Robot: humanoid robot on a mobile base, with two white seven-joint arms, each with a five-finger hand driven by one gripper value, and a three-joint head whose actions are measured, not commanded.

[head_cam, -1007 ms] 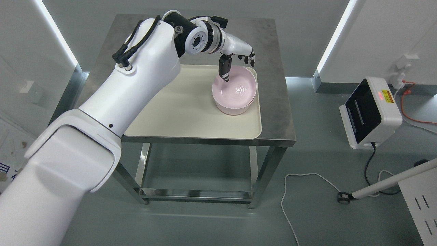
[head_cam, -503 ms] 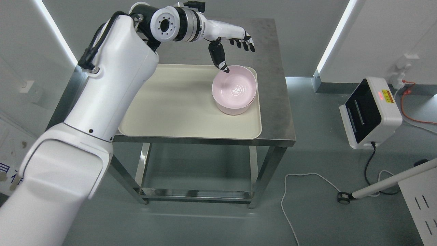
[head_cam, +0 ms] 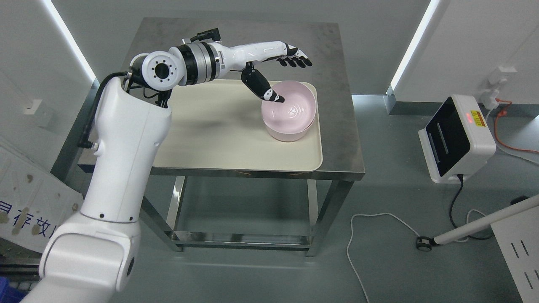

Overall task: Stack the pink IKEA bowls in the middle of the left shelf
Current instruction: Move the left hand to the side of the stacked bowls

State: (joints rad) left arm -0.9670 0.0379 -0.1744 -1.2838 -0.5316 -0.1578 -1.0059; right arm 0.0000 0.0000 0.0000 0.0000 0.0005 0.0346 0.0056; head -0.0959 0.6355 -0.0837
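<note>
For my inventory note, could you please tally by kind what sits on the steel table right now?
Pink bowls: 2, nested in one stack (a second rim shows beneath the top one)
Cream tray: 1, under the bowls
Total: 3
The left hand hovers open over the stack, holding nothing.

Two stacked pink bowls (head_cam: 289, 114), one tray (head_cam: 219, 139), one table (head_cam: 337, 84) — one hand (head_cam: 283, 63)

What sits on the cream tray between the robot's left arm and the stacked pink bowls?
Nothing: in the head view that stretch of the cream tray is bare, from the left arm to the stacked pink bowls.
</note>
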